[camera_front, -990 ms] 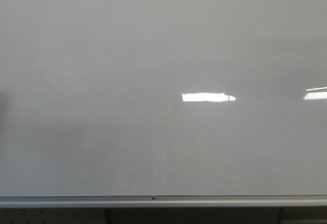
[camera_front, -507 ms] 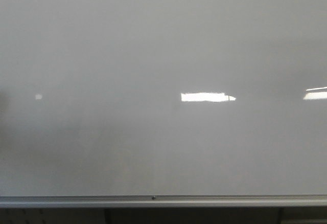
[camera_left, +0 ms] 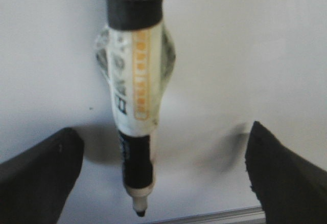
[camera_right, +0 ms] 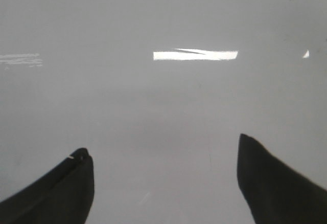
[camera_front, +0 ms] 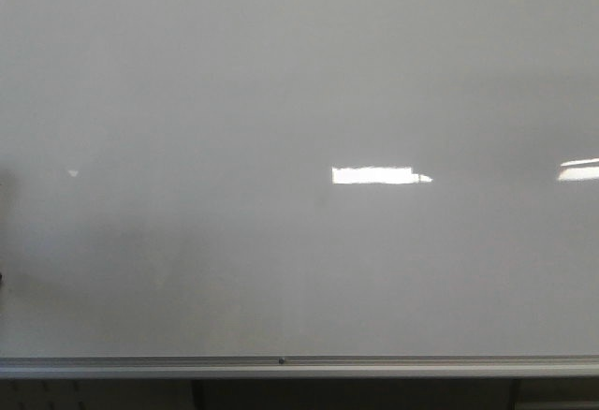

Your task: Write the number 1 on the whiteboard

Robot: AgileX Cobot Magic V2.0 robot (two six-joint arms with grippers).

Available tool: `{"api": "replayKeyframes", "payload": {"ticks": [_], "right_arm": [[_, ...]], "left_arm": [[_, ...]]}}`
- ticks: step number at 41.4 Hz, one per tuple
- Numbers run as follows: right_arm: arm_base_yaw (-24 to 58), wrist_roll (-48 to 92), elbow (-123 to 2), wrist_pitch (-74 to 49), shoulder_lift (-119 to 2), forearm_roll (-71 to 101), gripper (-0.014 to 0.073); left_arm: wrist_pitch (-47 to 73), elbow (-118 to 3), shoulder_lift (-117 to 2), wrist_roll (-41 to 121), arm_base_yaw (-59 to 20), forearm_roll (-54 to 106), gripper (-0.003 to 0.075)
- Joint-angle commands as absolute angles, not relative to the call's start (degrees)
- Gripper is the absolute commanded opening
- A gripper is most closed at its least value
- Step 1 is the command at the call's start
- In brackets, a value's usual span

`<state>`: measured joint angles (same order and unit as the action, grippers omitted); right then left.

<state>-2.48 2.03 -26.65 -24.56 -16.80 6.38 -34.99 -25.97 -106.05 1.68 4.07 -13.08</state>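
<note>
The whiteboard (camera_front: pixel 281 73) fills the front view, glossy grey-white, with its silver rail (camera_front: pixel 281 365) along the lower edge. No black stroke of the number 1 shows on it in any view. Neither gripper shows in the front view. In the left wrist view my left gripper (camera_left: pixel 162 129) has its black fingers (camera_left: pixel 41 168) wide apart. A white and orange marker (camera_left: pixel 135 81) with a black tip (camera_left: pixel 139 213) runs between them from a black holder, touching neither finger. Its tip is close to the board, just above the rail (camera_left: pixel 219 215). My right gripper (camera_right: pixel 161 144) is open and empty, facing the board (camera_right: pixel 163 101).
Bright rectangular light reflections lie on the board at the middle (camera_front: pixel 374 176) and the right edge (camera_front: pixel 578 170), with a tiny one at the left (camera_front: pixel 73 173). A dark shadow sits at the board's left edge (camera_front: pixel 4 195). Dark space lies below the rail.
A small bright spot appeared on the left of the board half a second ago and has now shrunk. The rest of the board looks the same.
</note>
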Motion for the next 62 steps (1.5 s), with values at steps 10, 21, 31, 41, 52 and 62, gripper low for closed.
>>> {"api": "replayKeyframes", "payload": {"ticks": [10, 21, 31, 41, 52, 62], "right_arm": [[-2.59, 2.54, -28.75, -20.19, -17.77, 6.65, 0.0601], [-2.59, 2.54, -28.75, -20.19, -17.77, 6.65, 0.0601], [-2.59, 2.54, -28.75, -20.19, -17.77, 6.65, 0.0601], [-2.59, 2.54, -28.75, -20.19, -17.77, 6.65, 0.0601], [-2.59, 2.54, -28.75, -20.19, -17.77, 6.65, 0.0601], [-2.59, 2.54, -28.75, -19.89, -17.77, 6.65, 0.0601]], "left_arm": [[-42.52, -28.43, -107.54, 2.09, 4.22, -12.02, 0.0617], [-43.07, -28.43, -107.54, 3.61, 4.22, -11.16, 0.0336], [-43.07, -28.43, -107.54, 3.61, 4.22, -11.16, -0.0008], [-42.97, -28.02, -106.71, 4.01, 4.22, -11.38, -0.0020], [-33.13, -26.25, -94.73, 3.90, 1.82, -7.67, -0.0020], [-11.26, -29.62, -81.42, 3.90, -4.52, -4.56, -0.0020]]}}
